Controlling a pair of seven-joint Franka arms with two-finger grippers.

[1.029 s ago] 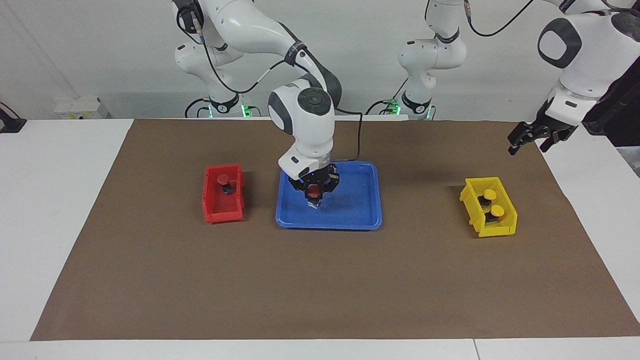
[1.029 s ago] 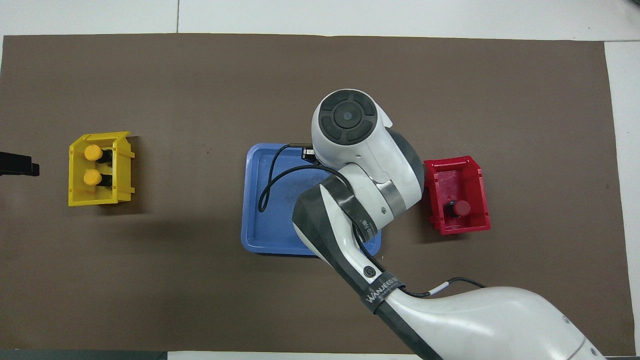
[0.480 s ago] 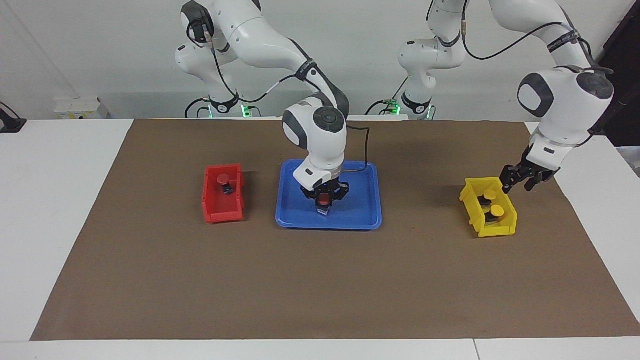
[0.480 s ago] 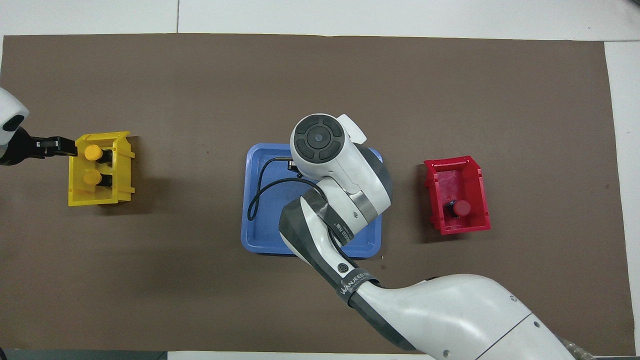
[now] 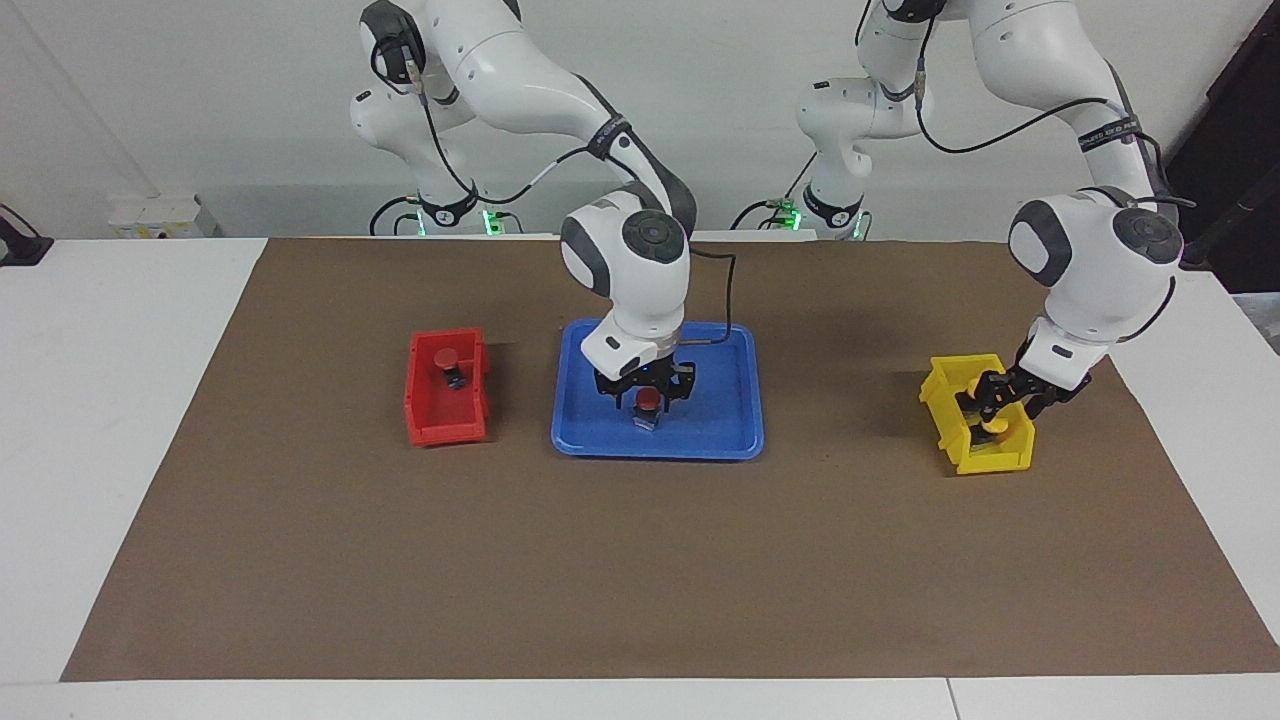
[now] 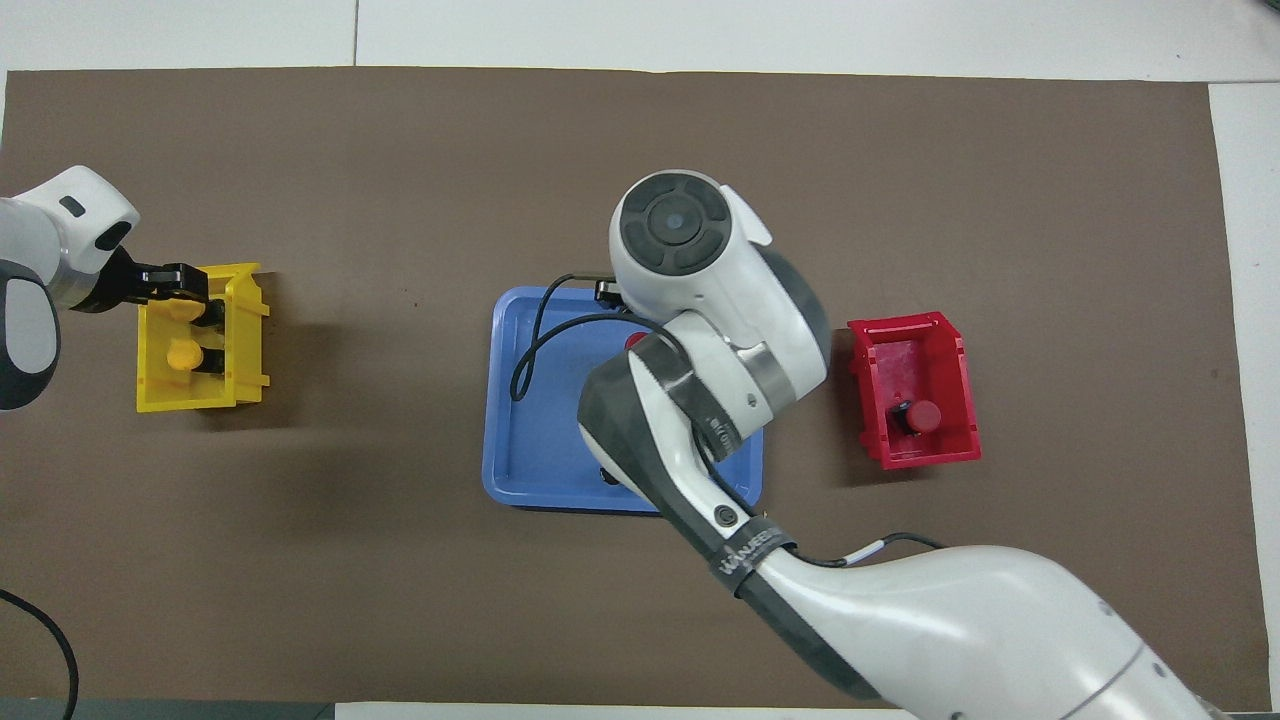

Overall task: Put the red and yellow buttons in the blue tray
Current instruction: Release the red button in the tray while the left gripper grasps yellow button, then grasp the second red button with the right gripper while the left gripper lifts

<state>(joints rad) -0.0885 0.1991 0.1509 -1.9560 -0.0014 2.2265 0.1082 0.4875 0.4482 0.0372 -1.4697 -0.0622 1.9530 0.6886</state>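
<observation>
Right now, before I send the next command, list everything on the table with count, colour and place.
Blue tray: one, blue, mid-table.
Red button in the tray: one, red cap, standing on the tray floor.
Red bin: one, toward the right arm's end.
Red button in the red bin: one.
Yellow bin: one, toward the left arm's end.
Yellow buttons: two, in the yellow bin.
Brown mat: one, covering the table.
Right end effector: above the red button in the tray.
Left end effector: down in the yellow bin, at the yellow button farther from the robots.
</observation>
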